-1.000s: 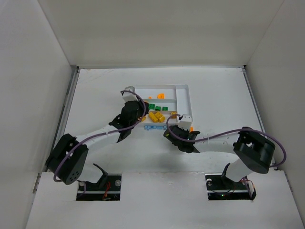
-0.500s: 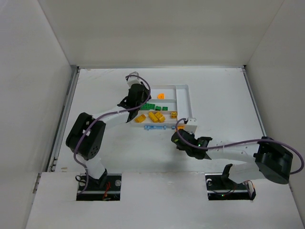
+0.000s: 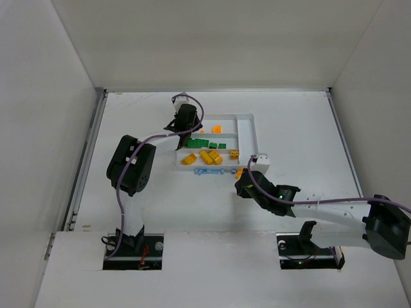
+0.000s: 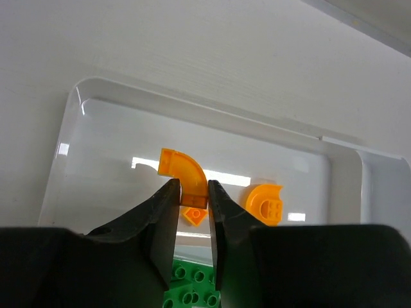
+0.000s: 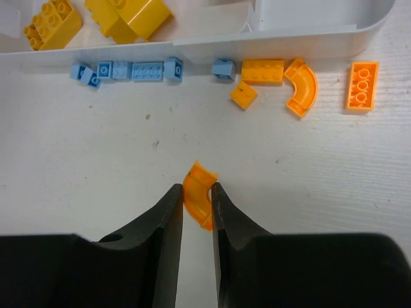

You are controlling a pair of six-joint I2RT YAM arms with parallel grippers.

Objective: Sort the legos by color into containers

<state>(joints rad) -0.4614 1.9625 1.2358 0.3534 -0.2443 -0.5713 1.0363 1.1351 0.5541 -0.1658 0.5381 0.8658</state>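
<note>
Tool of the left arm [image 4: 192,187] is letting go of an orange curved brick [image 4: 182,167] above the tray's far section [image 4: 115,147]; tool of the right arm [image 5: 196,189] is grasping another curved orange piece [image 5: 199,205] above the tabletop [image 5: 308,192], near the tray wall [image 5: 212,46] and loose blue bricks [image 5: 138,69]

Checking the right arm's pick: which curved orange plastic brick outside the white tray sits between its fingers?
The curved orange plastic brick alone, nearer the camera, not its twin beside the white plastic tray's wall.
</note>
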